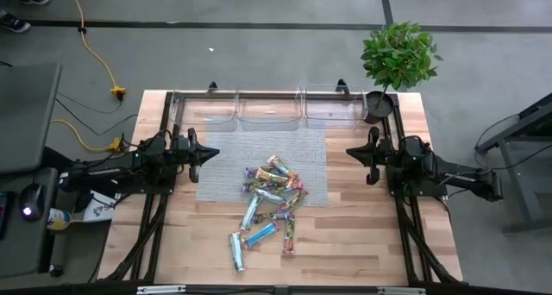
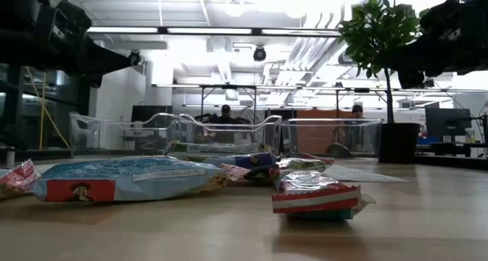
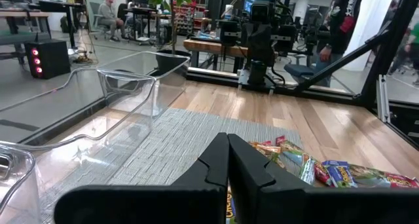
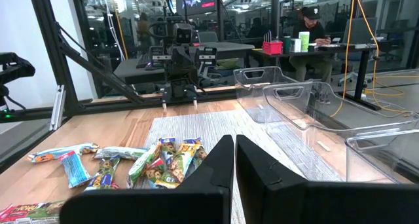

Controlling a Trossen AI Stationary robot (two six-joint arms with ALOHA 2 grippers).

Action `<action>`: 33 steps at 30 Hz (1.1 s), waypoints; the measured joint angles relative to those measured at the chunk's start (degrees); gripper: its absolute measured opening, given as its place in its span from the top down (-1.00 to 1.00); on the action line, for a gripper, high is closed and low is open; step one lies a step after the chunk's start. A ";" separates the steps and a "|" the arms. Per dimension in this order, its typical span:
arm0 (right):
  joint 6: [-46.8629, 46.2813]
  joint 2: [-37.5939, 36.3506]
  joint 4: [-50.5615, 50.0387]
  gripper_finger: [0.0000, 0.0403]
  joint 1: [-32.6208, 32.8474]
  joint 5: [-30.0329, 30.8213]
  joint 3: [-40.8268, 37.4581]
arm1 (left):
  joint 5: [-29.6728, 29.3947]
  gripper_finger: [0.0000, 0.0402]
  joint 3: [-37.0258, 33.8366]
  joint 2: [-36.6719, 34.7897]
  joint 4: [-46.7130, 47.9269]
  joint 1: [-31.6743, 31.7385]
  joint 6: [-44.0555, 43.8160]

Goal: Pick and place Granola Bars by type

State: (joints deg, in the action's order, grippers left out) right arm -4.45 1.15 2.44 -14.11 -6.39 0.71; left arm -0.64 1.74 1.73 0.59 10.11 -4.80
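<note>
Several granola bars (image 1: 272, 200) in shiny blue, green, red and yellow wrappers lie in a loose pile on the grey mat and on the wood in front of it; they also show in the low view (image 2: 130, 178), the left wrist view (image 3: 327, 171) and the right wrist view (image 4: 150, 162). My left gripper (image 1: 212, 153) hovers shut at the mat's left edge, its fingers together in its own wrist view (image 3: 228, 165). My right gripper (image 1: 350, 152) hovers shut to the right of the mat, its fingers almost together in its wrist view (image 4: 234, 160). Neither touches a bar.
Three clear plastic bins (image 1: 269, 108) stand in a row along the table's far edge. A potted plant (image 1: 397, 58) sits at the far right corner. The grey mat (image 1: 233, 170) lies mid-table. People sit in the room beyond.
</note>
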 joint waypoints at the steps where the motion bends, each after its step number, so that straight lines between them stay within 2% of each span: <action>1: 0.00 0.00 0.00 1.00 0.00 -0.01 -0.01 | -0.01 1.00 0.01 0.00 -0.03 0.00 0.00; 24: 0.00 0.01 -0.01 1.00 0.00 0.00 -0.01 | 0.02 1.00 0.00 -0.02 -0.40 0.00 -0.38; 27: 0.00 0.00 -0.01 1.00 0.00 0.00 -0.01 | 0.04 1.00 0.00 0.00 0.02 0.00 -3.88; 33: 0.00 0.01 0.00 1.00 0.02 0.00 -0.02 | 0.32 1.00 0.00 -0.02 -0.51 0.00 -16.76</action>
State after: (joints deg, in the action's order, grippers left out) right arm -4.45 1.15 2.44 -14.09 -6.39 0.69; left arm -0.33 1.74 1.72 0.08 10.11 -21.56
